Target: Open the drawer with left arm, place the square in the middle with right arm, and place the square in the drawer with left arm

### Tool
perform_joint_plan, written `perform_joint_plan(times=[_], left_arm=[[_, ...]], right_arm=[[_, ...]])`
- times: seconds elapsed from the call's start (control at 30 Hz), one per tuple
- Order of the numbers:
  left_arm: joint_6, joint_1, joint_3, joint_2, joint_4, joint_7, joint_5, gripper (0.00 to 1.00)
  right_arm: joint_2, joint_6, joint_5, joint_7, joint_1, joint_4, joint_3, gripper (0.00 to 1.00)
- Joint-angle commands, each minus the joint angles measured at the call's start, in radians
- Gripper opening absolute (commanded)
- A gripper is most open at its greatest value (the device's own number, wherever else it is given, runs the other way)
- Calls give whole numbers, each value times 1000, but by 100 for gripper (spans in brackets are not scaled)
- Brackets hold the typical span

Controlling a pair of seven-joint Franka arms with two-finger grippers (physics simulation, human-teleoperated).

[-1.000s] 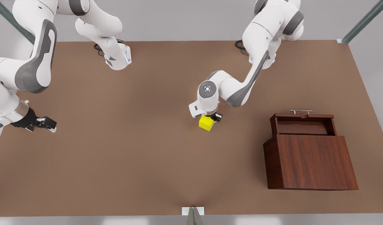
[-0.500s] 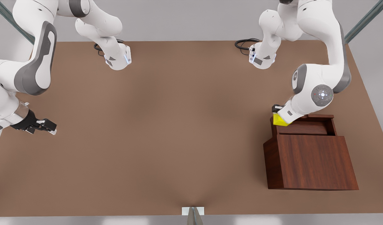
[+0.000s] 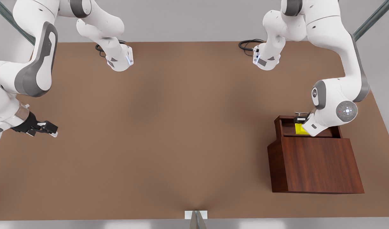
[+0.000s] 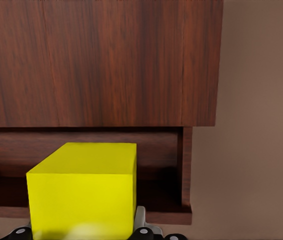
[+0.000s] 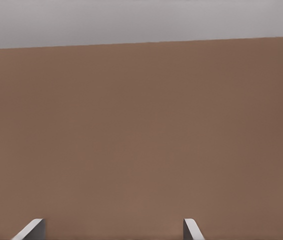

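Note:
The square [image 3: 298, 129] is a small yellow cube held in my left gripper [image 3: 301, 123], which is shut on it above the pulled-out drawer [image 3: 321, 130] of the reddish-brown box [image 3: 315, 165], at the front view's right. The silver handle [image 3: 300, 113] shows just behind the gripper. In the left wrist view the square [image 4: 84, 192] hangs over the drawer's dark inside [image 4: 156, 150], with the box top [image 4: 101, 60] beyond it. My right gripper [image 3: 50, 128] waits open over the table's edge at the front view's left, its fingertips [image 5: 31, 230] wide apart with nothing between them.
The brown tabletop [image 3: 169, 127] stretches bare between the two arms. Both arm bases [image 3: 119, 60] [image 3: 266, 58] stand at the far edge, each with a black cable beside it. A small white bracket [image 3: 196, 214] sits at the near edge.
My left gripper carried the square from the middle of the table to the front view's right and now holds it over the open drawer. The right arm has not moved.

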Motion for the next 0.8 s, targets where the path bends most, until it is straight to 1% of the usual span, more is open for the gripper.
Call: perform_joint_plan(times=[0.0, 0.03, 0.07, 0.27, 0.3, 0.4, 0.47, 0.5, 0.53, 0.6, 0.67, 0.77], left_arm=[[0, 0, 0, 2, 0, 0, -18, 70], [0, 5, 0, 10, 1, 0, -19, 97], [1, 5, 2, 11, 1, 0, -19, 100], [-10, 2, 9, 10, 1, 0, -19, 100], [-34, 2, 12, 4, 11, -9, -19, 100], [-62, -11, 2, 3, 121, -10, -24, 100], [-94, -14, -26, -10, 201, -10, -24, 100], [-117, 23, -90, -29, 268, -14, -22, 100], [-129, 242, -352, -47, 325, -23, 8, 100], [-122, 540, -742, -69, 345, -81, 155, 100], [-86, 560, -782, -67, 342, -113, 186, 100], [-86, 558, -782, -69, 334, -115, 188, 100]], right_arm=[[1, 0, 0, 0, 0, 0, 1, 100], [0, 0, 0, 0, 0, 0, 0, 100], [1, 2, 0, 0, 1, 0, 1, 100], [3, 2, 0, 0, 1, 0, 1, 100], [1, 2, 0, 0, 1, 0, 1, 100], [1, 2, -2, 0, 1, 0, 0, 100], [3, 0, -2, 0, 1, -1, 1, 100], [1, 2, -2, 0, 1, 0, 1, 100], [3, 2, -2, 0, 1, 0, 1, 100], [3, 2, -2, 0, 0, 0, 1, 100], [4, 2, -2, 0, 1, 0, 1, 100], [4, 2, 0, 0, 1, 0, 0, 100]])
